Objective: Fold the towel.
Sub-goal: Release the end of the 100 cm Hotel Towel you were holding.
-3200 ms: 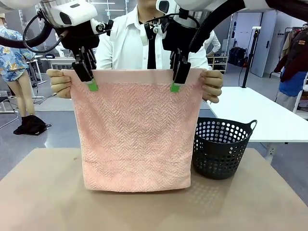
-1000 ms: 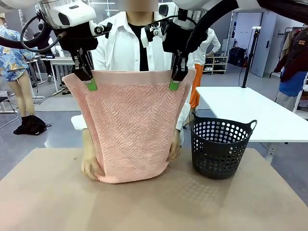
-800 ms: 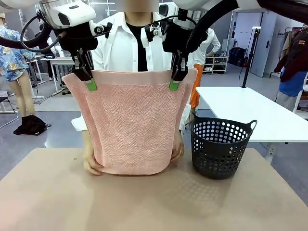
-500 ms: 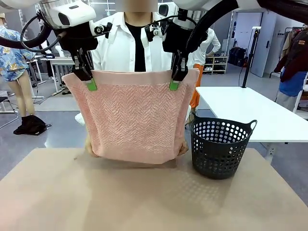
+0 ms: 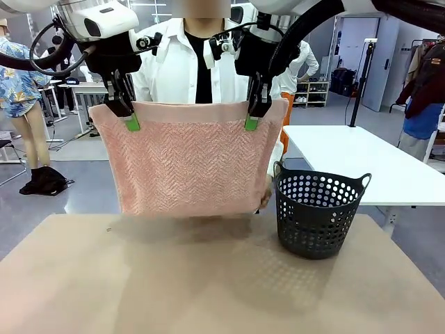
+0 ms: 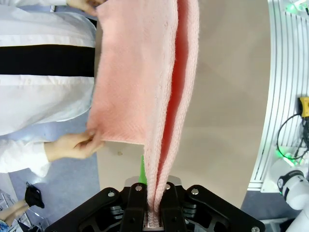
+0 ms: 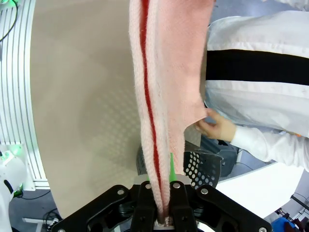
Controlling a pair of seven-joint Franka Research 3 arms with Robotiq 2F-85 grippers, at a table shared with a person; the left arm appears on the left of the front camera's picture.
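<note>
We saw left pincer (image 5: 130, 120) and right pincer (image 5: 254, 120) each clamped tight on the top hem of the towel (image 5: 188, 163), which hung doubled above the counter (image 5: 208, 292). The person's hand (image 6: 72, 146) and other hand (image 7: 219, 128) pinched the lower corners, mostly hidden behind the cloth from the front. A dark basket (image 5: 318, 216) stood just beside its right edge.

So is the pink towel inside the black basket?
No, the towel hangs from the left pincer and the right pincer, beside the basket.
</note>
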